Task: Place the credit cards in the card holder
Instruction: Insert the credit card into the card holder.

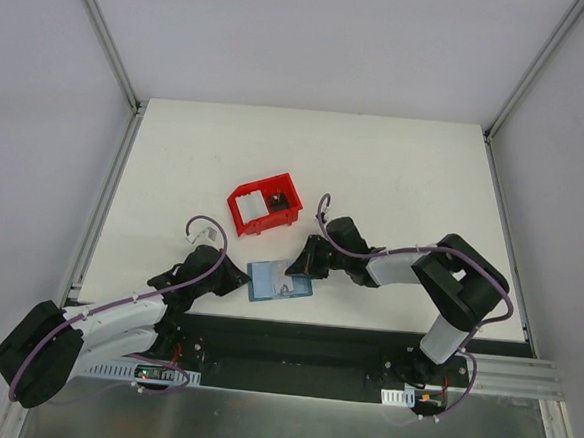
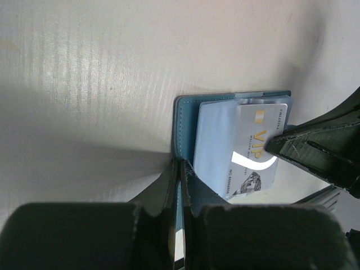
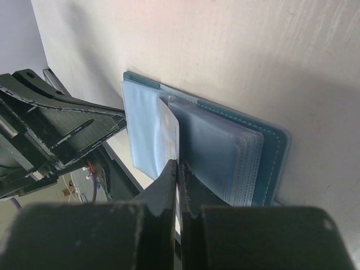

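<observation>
Left gripper [image 2: 180,164] closed on the teal edge of the card holder [image 2: 184,121]; right gripper [image 3: 178,165], facing it, closed on a silver credit card [image 2: 260,132] lying over the pockets [image 3: 225,152] ahead.

The card holder [image 1: 273,278] is laid open and flat on the white table [image 1: 395,176], close to its near edge. Its teal stitched cover faces down and its pale blue and clear pockets face up. A credit card [image 2: 256,140], silvery-pale with "VIP" printed in gold, is laid over the inner pockets near the middle fold, slightly tilted. How far it is slid into a sleeve cannot be told. A second, white card [image 1: 252,207] is seen lying in the red bin [image 1: 259,184], well apart from the holder.
</observation>
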{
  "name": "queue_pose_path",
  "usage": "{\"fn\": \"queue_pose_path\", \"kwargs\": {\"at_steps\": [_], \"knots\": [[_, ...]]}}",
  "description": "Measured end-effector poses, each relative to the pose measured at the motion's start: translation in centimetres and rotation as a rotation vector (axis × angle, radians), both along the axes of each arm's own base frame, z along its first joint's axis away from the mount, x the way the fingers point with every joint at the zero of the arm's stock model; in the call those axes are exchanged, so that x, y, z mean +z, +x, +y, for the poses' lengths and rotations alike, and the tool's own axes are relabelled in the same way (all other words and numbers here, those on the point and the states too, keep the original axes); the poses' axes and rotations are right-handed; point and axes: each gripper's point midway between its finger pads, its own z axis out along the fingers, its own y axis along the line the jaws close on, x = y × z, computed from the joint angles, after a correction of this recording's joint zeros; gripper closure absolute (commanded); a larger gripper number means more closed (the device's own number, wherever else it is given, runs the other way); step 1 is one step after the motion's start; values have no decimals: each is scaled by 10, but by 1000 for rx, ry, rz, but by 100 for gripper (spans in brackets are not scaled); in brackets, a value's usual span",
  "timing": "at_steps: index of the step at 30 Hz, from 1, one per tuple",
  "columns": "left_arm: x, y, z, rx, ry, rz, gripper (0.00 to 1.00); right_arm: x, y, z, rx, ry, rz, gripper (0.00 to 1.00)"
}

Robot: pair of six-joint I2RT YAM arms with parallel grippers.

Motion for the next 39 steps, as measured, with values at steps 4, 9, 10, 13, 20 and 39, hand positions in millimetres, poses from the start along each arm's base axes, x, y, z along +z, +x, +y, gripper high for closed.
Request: {"fn": "queue_pose_path", "kwargs": {"at_steps": [4, 9, 10, 13, 20, 39], "knots": [[0, 1, 1, 5, -2, 1, 100, -2, 0, 4, 6, 7, -11, 100], [0, 1, 1, 5, -3, 1, 100, -2, -4, 10, 17, 12, -29, 100], [0, 1, 1, 5, -3, 0, 100, -2, -3, 10, 15, 10, -32, 100], [0, 1, 0, 5, -3, 1, 100, -3, -3, 10, 12, 4, -40, 100], [0, 1, 0, 17, -16, 7, 100, -4, -10, 20, -17, -13, -46, 95], [3, -1, -1, 25, -54, 6, 100, 12, -17, 15, -34, -138, -137, 53]]}}
